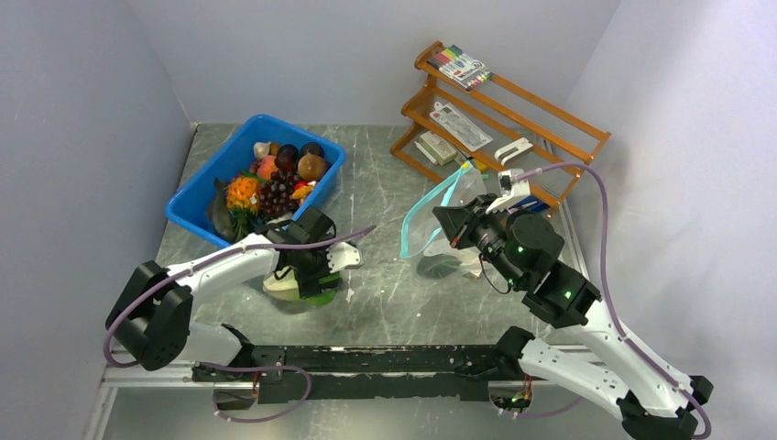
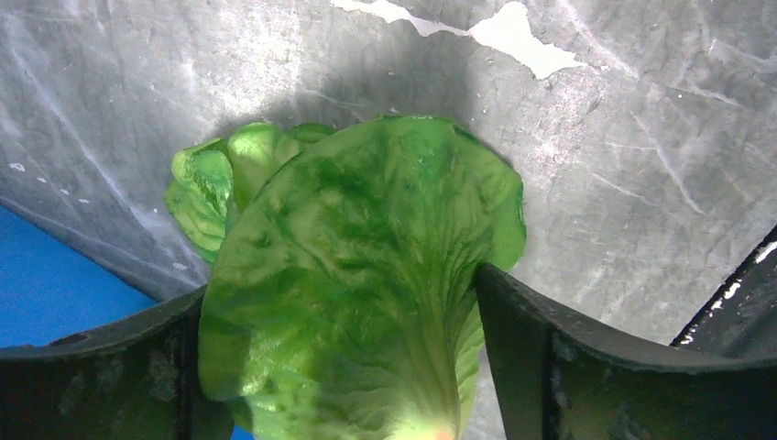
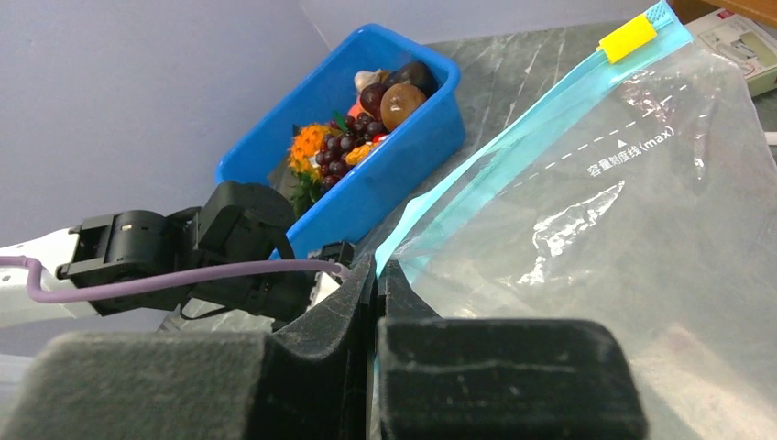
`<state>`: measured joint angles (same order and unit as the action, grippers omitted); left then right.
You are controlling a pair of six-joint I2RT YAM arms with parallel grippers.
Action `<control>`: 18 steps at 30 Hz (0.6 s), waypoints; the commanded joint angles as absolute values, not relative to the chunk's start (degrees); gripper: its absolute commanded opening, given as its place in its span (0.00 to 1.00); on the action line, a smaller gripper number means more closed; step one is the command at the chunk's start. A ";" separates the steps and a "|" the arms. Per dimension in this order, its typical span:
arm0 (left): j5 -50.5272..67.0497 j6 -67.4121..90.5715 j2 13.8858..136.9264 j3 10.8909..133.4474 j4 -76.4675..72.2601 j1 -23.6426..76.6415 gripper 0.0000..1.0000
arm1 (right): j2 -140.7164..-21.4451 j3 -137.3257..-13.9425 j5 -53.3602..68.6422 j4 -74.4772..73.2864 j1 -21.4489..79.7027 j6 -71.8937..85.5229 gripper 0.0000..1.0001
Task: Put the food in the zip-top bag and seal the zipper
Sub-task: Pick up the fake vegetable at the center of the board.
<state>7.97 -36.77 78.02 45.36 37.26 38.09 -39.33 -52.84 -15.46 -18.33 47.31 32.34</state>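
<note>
The green leafy lettuce lies on the grey table, and my left gripper is closing around it with a finger on each side. From above, the left gripper is low over the lettuce, in front of the bin. My right gripper is shut on the teal-blue zipper edge of the clear zip-top bag and holds the bag up off the table. The zipper's yellow tip is at the far end. More food, including purple grapes and a brown round fruit, sits in the blue bin.
The rigid blue bin stands at the back left, close behind the left gripper. A wooden rack with coloured markers and white stationery packs stands at the back right, just behind the bag. Grey walls close in on both sides.
</note>
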 commanded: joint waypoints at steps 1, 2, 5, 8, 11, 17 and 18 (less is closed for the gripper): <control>7.01 -38.71 78.95 44.06 35.08 39.29 0.76 | -38.03 -53.47 -15.59 -17.49 47.05 33.46 0.00; 7.33 -38.64 78.86 44.37 35.26 39.43 0.70 | -37.89 -53.31 -15.70 -17.49 47.04 33.48 0.00; 7.26 -37.29 78.27 45.59 36.00 39.79 0.57 | -37.51 -52.97 -16.15 -17.36 47.04 33.54 0.00; 8.04 -35.26 76.49 47.36 36.90 40.30 0.50 | -37.71 -52.37 -15.77 -17.12 47.08 34.06 0.00; 11.34 -33.08 73.36 48.72 37.06 40.55 0.46 | -38.20 -51.92 -15.30 -17.55 47.06 35.11 0.00; 15.71 -25.59 64.83 50.59 33.57 40.55 0.37 | -39.06 -50.43 -13.22 -16.61 47.10 36.82 0.00; 15.70 -24.00 63.19 50.64 32.63 40.53 0.36 | -39.09 -50.22 -12.80 -16.35 47.11 37.23 0.00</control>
